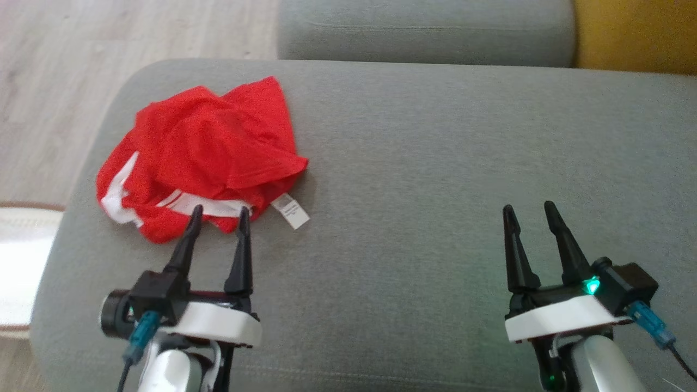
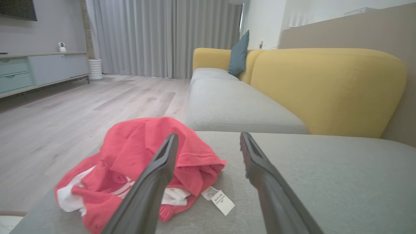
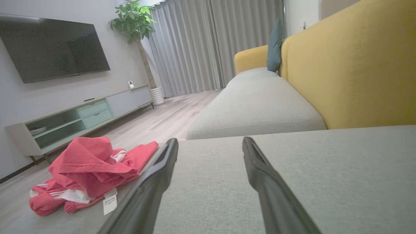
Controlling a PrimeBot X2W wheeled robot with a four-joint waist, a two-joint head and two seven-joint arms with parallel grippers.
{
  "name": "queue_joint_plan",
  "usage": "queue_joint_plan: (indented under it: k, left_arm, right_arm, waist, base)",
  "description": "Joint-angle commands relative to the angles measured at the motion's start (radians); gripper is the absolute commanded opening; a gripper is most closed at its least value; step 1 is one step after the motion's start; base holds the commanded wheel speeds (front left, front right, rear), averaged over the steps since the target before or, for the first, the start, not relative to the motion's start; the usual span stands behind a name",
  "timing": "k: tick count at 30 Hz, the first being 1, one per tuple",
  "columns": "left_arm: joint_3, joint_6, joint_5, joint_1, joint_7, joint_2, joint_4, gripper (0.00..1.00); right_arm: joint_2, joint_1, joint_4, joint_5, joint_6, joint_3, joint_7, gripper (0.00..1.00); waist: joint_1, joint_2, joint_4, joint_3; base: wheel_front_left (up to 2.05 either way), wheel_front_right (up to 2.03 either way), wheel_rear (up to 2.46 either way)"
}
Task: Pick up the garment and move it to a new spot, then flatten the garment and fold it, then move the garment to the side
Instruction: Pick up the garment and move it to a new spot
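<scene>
A teal pillow [image 3: 275,45] is leaning on the yellow sofa back [image 3: 351,65] at one o'clock, a television [image 3: 52,48] hanging at ten.

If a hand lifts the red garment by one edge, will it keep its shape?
Probably floppy: the red garment lies crumpled in soft folds on the grey cushion, so it should sag and unfold when lifted. It looks thin, so likely light. Its white tag sticks out and may dangle.

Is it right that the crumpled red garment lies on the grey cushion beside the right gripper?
No: the red garment lies by the left gripper, not the right gripper, as the head view shows. It is crumpled, on the grey cushion.
</scene>
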Motion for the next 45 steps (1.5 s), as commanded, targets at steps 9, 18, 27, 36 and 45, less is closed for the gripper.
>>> queue_joint_plan:
  k: [9,18,27,36,45]
  left_arm:
    - [0.073,0.0,0.007,-0.014,-0.009,-0.001,-0.035,1.0]
    - [0.092,-0.007,0.009,0.009,-0.009,-0.001,-0.034,1.0]
    - [0.108,-0.01,0.018,0.024,-0.009,-0.001,-0.03,1.0]
    - [0.145,-0.002,0.027,0.014,-0.009,-0.001,-0.03,1.0]
    - [0.237,-0.049,-0.008,-0.094,-0.009,0.022,0.006,1.0]
  right_arm:
    - [-0.007,-0.005,-0.022,0.008,0.004,0.059,-0.011,1.0]
    - [-0.007,0.005,-0.016,0.029,0.004,0.09,-0.011,1.0]
    - [-0.007,0.017,-0.012,0.038,0.004,0.103,-0.011,1.0]
    - [-0.007,0.016,-0.011,0.034,0.004,0.098,-0.011,1.0]
    - [-0.007,-0.04,-0.043,-0.014,0.004,0.013,-0.011,1.0]
  waist:
    - [0.0,0.0,0.137,-0.012]
    - [0.0,0.0,0.237,-0.036]
    - [0.0,0.0,0.265,-0.046]
    - [0.0,0.0,0.234,-0.024]
    - [0.0,0.0,0.166,0.097]
  base:
    - [0.0,0.0,0.0]
    - [0.0,0.0,0.0]
    - [0.0,0.0,0.0]
    - [0.0,0.0,0.0]
    - [0.0,0.0,0.0]
